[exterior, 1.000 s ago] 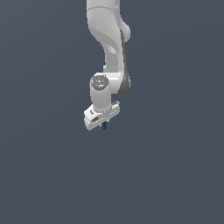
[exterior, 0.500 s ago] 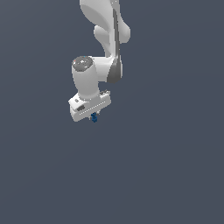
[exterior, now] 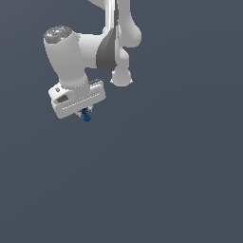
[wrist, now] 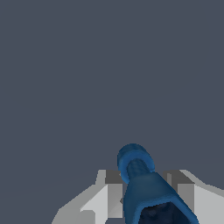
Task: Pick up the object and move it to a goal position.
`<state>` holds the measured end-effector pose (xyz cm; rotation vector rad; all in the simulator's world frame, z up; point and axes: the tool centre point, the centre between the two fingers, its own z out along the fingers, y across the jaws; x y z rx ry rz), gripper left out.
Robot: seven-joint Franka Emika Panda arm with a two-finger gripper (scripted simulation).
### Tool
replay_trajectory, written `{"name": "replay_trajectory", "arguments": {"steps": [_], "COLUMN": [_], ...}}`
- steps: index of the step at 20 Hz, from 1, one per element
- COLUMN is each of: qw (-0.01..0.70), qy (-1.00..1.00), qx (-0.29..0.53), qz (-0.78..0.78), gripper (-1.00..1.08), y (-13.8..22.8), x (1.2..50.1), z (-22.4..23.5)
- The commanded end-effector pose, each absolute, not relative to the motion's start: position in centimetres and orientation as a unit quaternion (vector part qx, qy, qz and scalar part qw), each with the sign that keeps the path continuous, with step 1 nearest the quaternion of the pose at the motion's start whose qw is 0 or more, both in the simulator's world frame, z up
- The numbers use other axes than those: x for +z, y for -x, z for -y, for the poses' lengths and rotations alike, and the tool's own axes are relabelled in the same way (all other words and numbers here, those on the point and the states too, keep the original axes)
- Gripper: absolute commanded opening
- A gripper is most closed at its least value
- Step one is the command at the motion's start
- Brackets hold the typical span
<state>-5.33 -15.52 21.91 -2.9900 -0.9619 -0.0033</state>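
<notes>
The object [exterior: 86, 115] is a tiny dark-blue elongated piece that pokes out below the white gripper [exterior: 84, 113] in the exterior view, toward that view's upper left. In the wrist view the object [wrist: 142, 181] shows large, a dark-blue tapered piece with a rounded lighter tip, held between the two grey fingers [wrist: 105, 197]. The gripper [wrist: 144, 192] is shut on it. The piece hangs in the air over the plain dark grey surface.
The white arm [exterior: 111, 42] comes down from the top of the exterior view. A plain dark grey surface [exterior: 166, 180] fills the rest of both views.
The gripper has moved toward the exterior view's left and upward with the object in it. The wrist has turned, and the arm now looks larger in that view.
</notes>
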Motion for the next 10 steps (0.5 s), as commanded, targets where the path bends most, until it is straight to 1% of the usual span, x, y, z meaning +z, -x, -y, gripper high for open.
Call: {"name": "replay_trajectory", "arguments": {"steps": [1,5,10], "qw": [0.001,0.0,0.0], "qy": [0.952,0.952,0.952], "qx": [0.0,0.0,0.0], "qz": [0.307,0.307,0.306], "gripper": [-1.0,-1.0,-1.0], "y": [5.3,5.3,5.1], "x": [23.4,25.0,25.7], "z": [16.5,17.6,18.2]}}
